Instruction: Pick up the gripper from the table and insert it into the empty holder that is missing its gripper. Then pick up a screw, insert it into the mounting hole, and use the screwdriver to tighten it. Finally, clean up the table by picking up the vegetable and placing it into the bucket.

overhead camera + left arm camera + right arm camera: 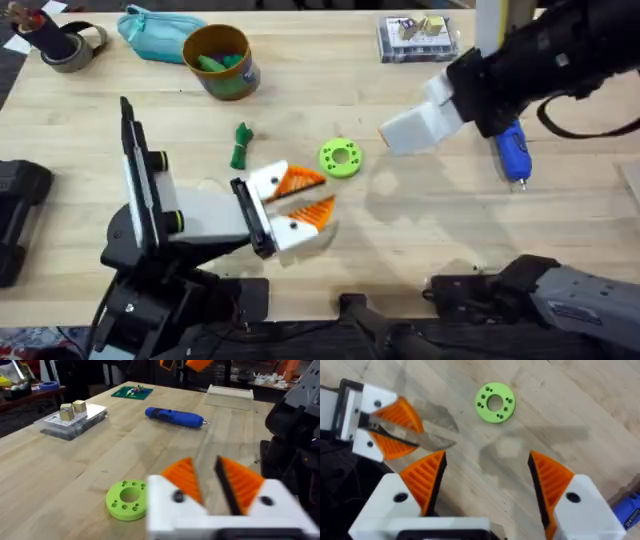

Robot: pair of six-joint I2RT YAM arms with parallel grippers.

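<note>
Left gripper [308,196] stands open and empty beside the green disc [340,158]. Right gripper [487,477] hangs wide open, holding nothing. Screwdriver [512,150] lies on the table [420,230]; vegetable [241,146] lies near the bucket [220,62].

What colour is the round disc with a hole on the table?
Bright green. The disc shows best in the right wrist view, with small holes around its centre hole.

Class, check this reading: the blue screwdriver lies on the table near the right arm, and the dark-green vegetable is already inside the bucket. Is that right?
Not quite. The vegetable lies on the table, below the bucket in the overhead view, not inside it. The rest holds: the screwdriver lies on the table near the right arm.
</note>
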